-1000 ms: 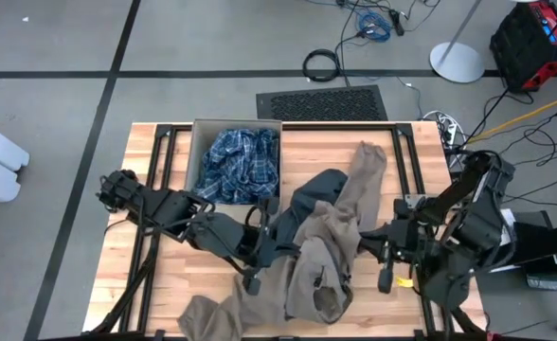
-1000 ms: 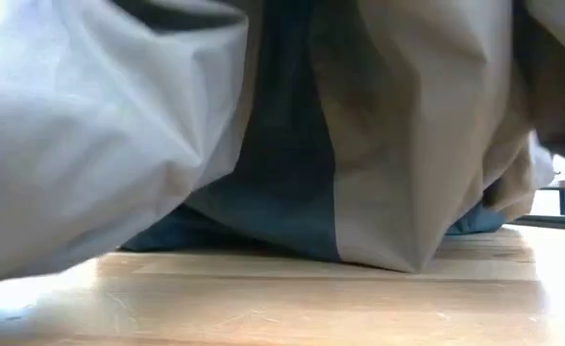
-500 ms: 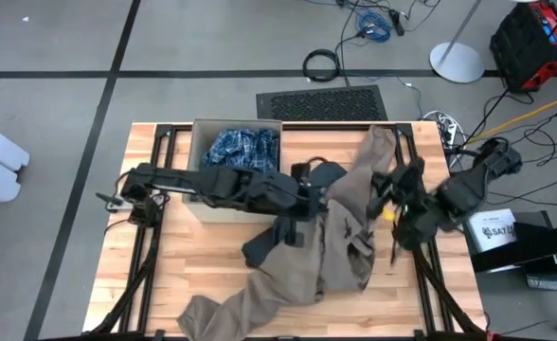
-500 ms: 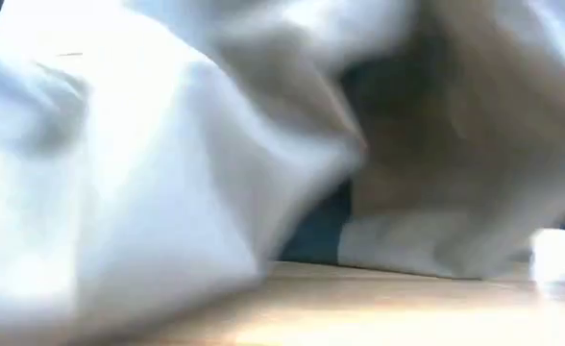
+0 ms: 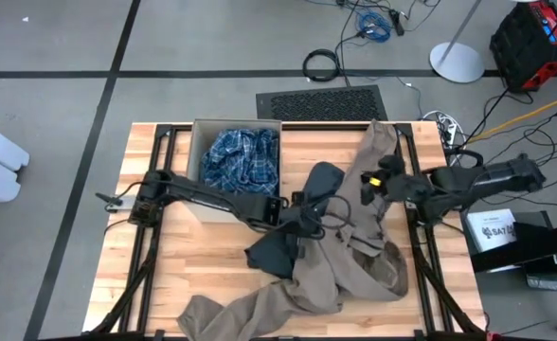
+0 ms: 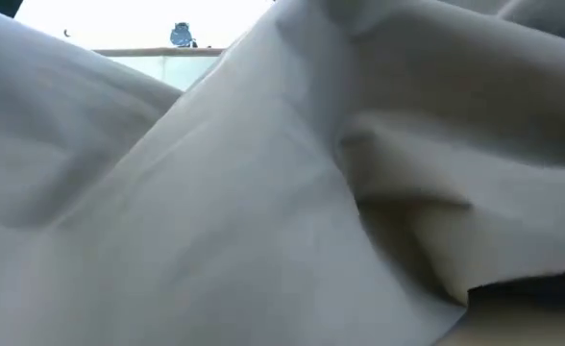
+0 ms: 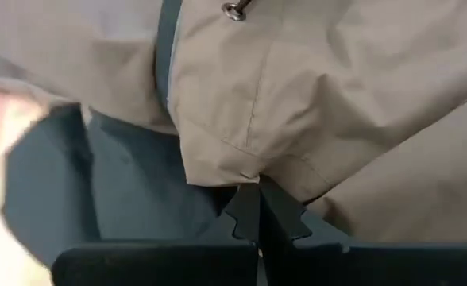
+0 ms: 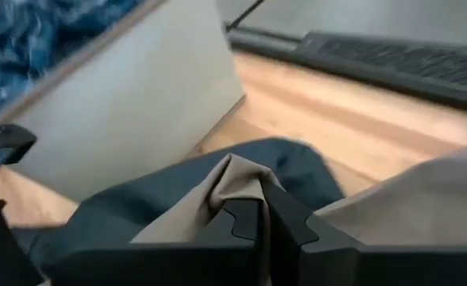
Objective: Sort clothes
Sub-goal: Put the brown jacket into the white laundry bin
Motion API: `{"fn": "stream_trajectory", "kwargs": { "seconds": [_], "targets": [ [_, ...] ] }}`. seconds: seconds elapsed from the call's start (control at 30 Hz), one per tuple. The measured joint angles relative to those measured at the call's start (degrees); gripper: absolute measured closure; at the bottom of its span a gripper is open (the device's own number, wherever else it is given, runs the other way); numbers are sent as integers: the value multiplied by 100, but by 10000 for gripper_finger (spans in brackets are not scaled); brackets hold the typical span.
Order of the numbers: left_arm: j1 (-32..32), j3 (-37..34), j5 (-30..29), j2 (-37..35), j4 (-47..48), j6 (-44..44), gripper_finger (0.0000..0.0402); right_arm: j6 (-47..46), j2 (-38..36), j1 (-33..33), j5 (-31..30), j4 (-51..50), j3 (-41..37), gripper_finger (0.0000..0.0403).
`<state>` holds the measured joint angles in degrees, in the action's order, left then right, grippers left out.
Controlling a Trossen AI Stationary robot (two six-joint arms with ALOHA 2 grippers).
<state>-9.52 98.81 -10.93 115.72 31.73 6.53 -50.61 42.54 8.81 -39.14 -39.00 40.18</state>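
You have the khaki-tan garment (image 5: 354, 256) pinched by both sets of clenched fingers, left gripper (image 5: 309, 210) and right gripper (image 5: 371, 187), its long axis trailing away from the cardboard box (image 5: 236, 170), which lies nearer your left arm.

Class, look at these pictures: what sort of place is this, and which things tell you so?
Most likely a robotics lab or workshop, not a home. A wooden table on a black frame stands on a grey floor marked with dark tape lines; loose cables and a red equipment case lie around.
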Motion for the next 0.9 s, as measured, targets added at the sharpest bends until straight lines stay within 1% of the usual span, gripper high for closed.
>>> {"fn": "stream_trajectory", "kwargs": {
  "seconds": [0.03, 0.17, 0.3, 0.37, 0.5, 0.63, 0.77, 0.83, 0.9],
  "targets": [
    [13, -186, 4, 0, -169, -47, 402, 231, 71, -277, 317, 192, -67, 403],
    [13, -680, 0, 4, -348, -405, 402, 1054, 526, -1490, 1452, 560, -161, 403],
    [-107, -855, -64, 11, -379, -473, 402, 1836, 1024, -2726, 2946, 1044, -135, 403],
    [-188, -898, -64, 11, -398, -477, 402, 2098, 1275, -3302, 3345, 1035, -41, 403],
    [-298, -1004, -134, 13, -403, -477, 402, 2285, 1775, -4262, 3365, 932, 118, 403],
    [-337, -1033, -160, 15, -436, -517, 402, 2243, 2417, -4964, 3211, 724, 287, 403],
    [-336, -1033, -158, 15, -531, -632, 402, 2326, 3165, -5250, 3104, 841, 469, 399],
    [-319, -1033, -217, 15, -603, -757, 402, 2457, 3543, -5276, 3025, 824, 587, 387],
    [-312, -1033, -437, 15, -602, -869, 401, 2552, 3842, -5275, 2840, 790, 720, 368]
  ]
}}
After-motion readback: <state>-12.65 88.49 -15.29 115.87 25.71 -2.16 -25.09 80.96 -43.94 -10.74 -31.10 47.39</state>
